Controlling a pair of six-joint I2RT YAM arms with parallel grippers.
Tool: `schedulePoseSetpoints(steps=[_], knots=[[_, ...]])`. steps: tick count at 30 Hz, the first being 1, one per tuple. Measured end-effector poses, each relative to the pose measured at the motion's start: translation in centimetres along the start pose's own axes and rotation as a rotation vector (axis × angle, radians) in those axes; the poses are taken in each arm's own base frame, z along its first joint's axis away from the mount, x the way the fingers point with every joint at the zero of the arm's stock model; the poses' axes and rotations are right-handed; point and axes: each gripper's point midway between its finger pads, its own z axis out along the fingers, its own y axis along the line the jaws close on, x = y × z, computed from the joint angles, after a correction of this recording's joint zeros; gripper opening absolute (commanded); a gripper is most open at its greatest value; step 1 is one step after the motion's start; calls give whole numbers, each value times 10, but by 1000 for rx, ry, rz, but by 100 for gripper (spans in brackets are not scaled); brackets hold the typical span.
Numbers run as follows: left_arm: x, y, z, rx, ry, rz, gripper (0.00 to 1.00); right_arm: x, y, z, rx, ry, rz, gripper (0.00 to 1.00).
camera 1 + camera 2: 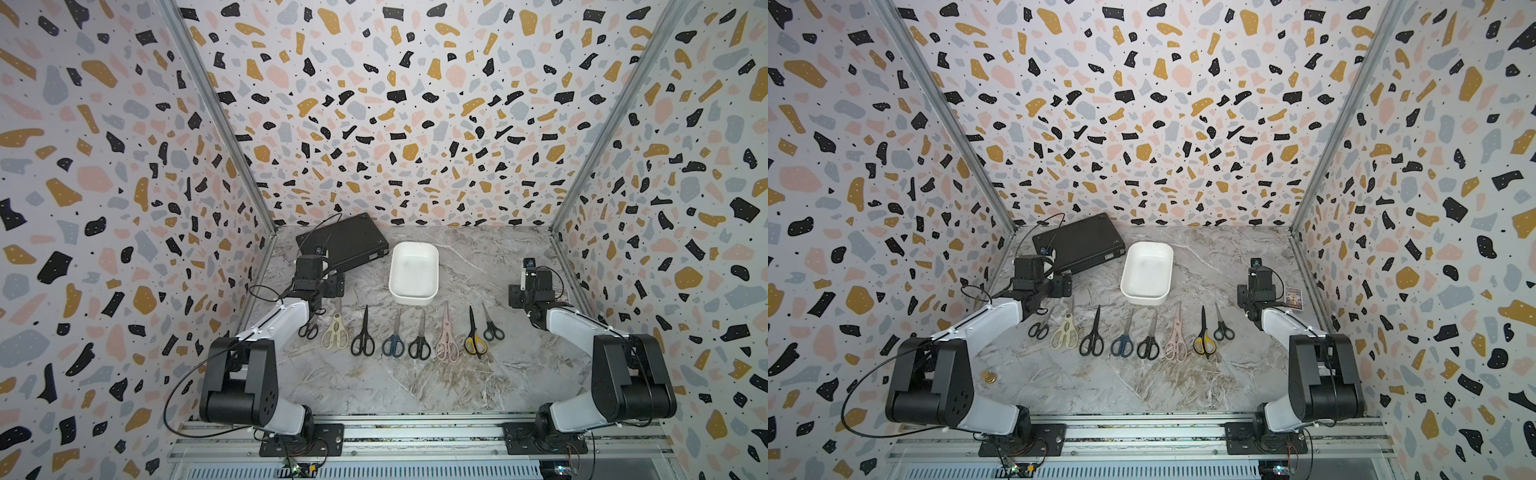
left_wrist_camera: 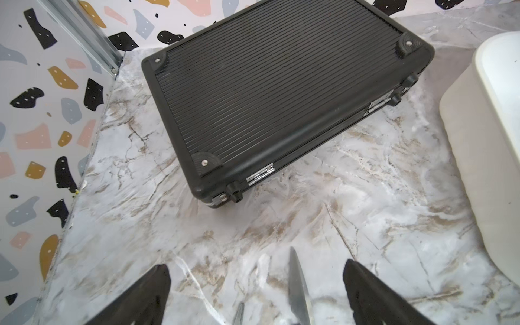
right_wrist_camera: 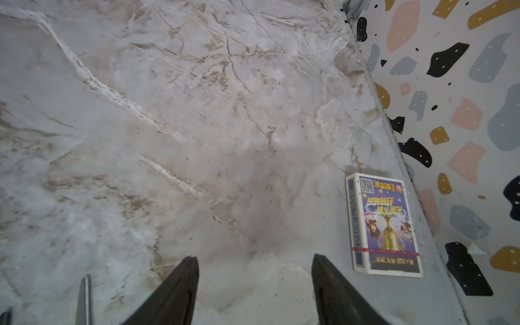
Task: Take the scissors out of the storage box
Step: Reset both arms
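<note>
While I am looking down from above, the storage box [image 1: 414,272] is sitting near the middle of the frame, a white rounded-rectangle plastic tub with smooth shallow walls and nothing lying inside it. Just below it the scissors [image 1: 419,336] are lying in a row on the counter [image 1: 415,382], metal blades pointing up the frame: a small black pair half under the left arm, then cream, black, blue, black, a large pink pair, yellow-and-black, and a small dark pair.

Up and to the left of the tub a flat black hard case [image 1: 345,243] is resting; in the left wrist view its lid is showing fine ribs, riveted corner caps and shiny metal fittings along the edge. A small printed card box [image 3: 384,223], blue and glossy, is lying by the right wall.

My left end effector [image 2: 256,292] is hovering with its dark wedge-shaped fingers spread wide, gripping nothing, a blade tip showing between them. My right end effector [image 3: 253,289] is also standing parted and holding nothing, over bare counter.

That counter is showing a grey-white marble pattern with brown veins. Terrazzo-print walls in black, ochre, pink and grey are closing in three sides, joined by aluminium rails.
</note>
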Motion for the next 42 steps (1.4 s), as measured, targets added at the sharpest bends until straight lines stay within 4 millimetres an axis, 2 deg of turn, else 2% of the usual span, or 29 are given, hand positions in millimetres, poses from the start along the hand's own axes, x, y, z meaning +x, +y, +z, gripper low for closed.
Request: schedulePoseSetpoints(steps=[5, 8, 11, 13, 15, 16, 17, 21, 26, 29, 34, 42], knots=[[20, -2, -4, 10, 7, 27, 100, 19, -3, 6, 20, -43, 18, 69], [18, -3, -5, 13, -11, 31, 100, 33, -1, 10, 10, -50, 18, 65], [17, -6, -12, 30, -53, 19, 100, 32, 1, 9, -8, -89, 21, 65], [24, -7, -18, 30, -78, 19, 100, 31, 3, 6, -24, -144, 26, 69], [41, -7, -19, 19, -90, 11, 100, 38, 3, 2, -26, -195, 32, 73], [50, -7, -18, 15, -86, 5, 100, 44, 4, 1, -27, -191, 32, 90], [59, -8, -15, 17, -77, 2, 100, 50, 4, 1, -28, -183, 32, 100], [73, -13, 0, 33, -77, 0, 100, 40, 6, -1, -44, -231, 26, 100], [67, -13, -4, 32, -188, -9, 100, 29, 9, -3, -59, -270, 24, 100], [74, -15, -3, 41, -183, -8, 100, 28, 9, -3, -64, -273, 22, 100], [61, -18, -7, 39, -241, -5, 100, 27, 10, -4, -65, -279, 22, 100], [57, -18, -8, 17, -257, -1, 100, 25, 9, -4, -66, -284, 23, 100]])
